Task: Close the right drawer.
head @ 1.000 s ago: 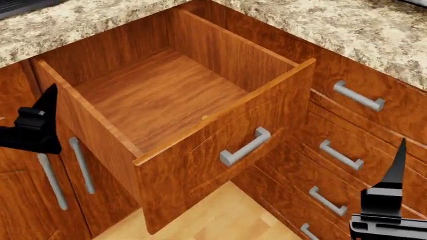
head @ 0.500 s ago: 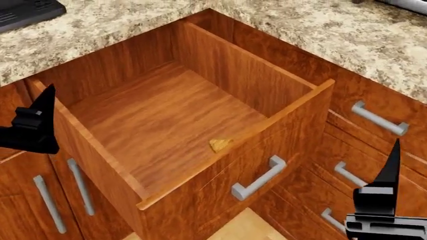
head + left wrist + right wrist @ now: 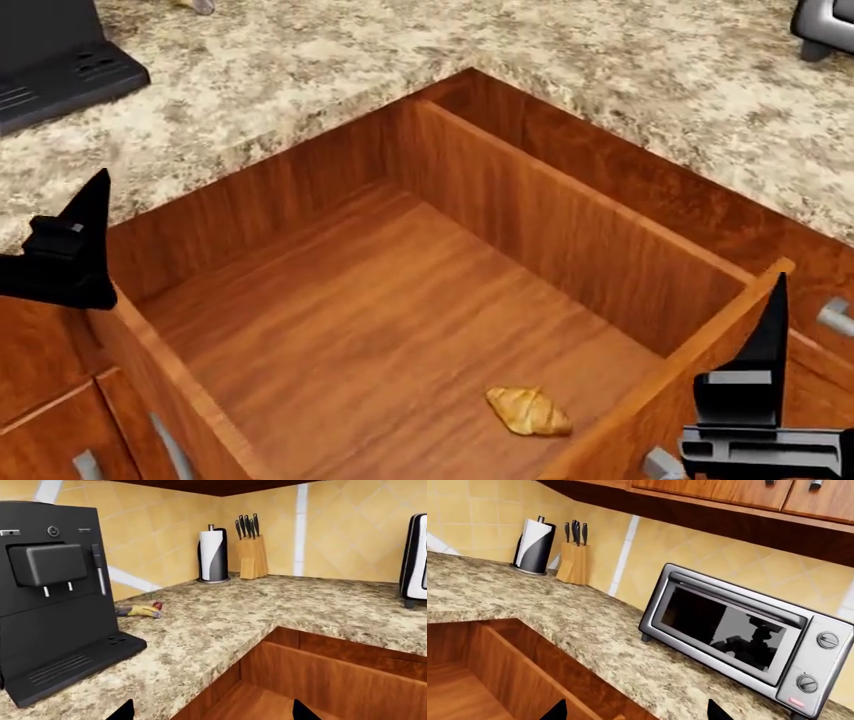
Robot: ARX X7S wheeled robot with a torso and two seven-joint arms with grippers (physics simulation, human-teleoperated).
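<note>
Matte black grippers
The left gripper (image 3: 67, 250) tapers to a pointed fin; the right gripper (image 3: 761, 400) carries grey blocks and ridges.

Right drawer (image 3: 400, 290), glossy reddish-brown wood, deep box, pulled wide open beneath the granite corner.

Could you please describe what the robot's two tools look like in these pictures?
Both are matte black. The left tool shows a tapering, pointed finger on a blocky base with a small grey patch. The right tool has a similar pointed finger, grey panel and ridged black base. No cables or markings visible.
</note>
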